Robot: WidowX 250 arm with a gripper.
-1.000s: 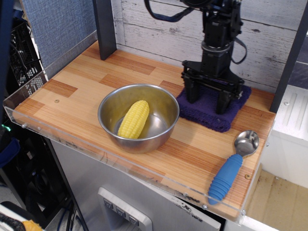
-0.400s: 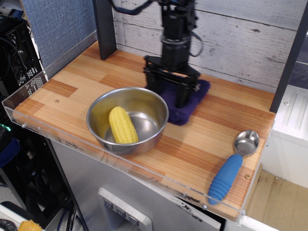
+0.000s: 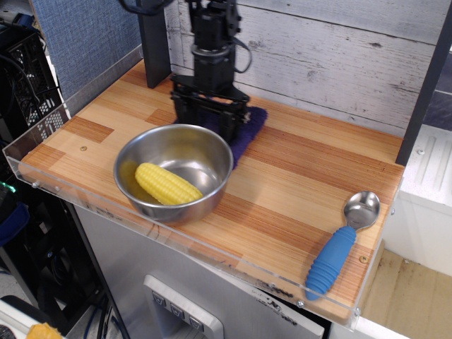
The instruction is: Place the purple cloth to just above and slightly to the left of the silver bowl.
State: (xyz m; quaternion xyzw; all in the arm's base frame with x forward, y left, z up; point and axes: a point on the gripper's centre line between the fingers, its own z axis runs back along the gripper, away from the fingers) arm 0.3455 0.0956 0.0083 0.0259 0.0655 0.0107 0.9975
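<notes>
The silver bowl (image 3: 145,161) stands at the front left of the wooden table and holds a yellow corn cob (image 3: 167,183). The purple cloth (image 3: 248,127) lies just behind the bowl's far right rim, partly hidden by the gripper and the bowl. My gripper (image 3: 206,126) points straight down onto the cloth, with its black fingers (image 3: 229,127) standing apart and the cloth flat beneath them. The fingers stand right at the bowl's far rim. The cloth touches the table.
A silver spoon with a ribbed blue handle (image 3: 332,260) lies at the front right corner. A dark post (image 3: 154,42) stands at the back left, by the grey plank wall (image 3: 332,56). A clear plastic lip (image 3: 176,244) runs along the table's front edge.
My gripper has moved left along the back of the table, from the right of the bowl to behind it, and the cloth came with it. The bowl slid left and the corn turned inside it.
</notes>
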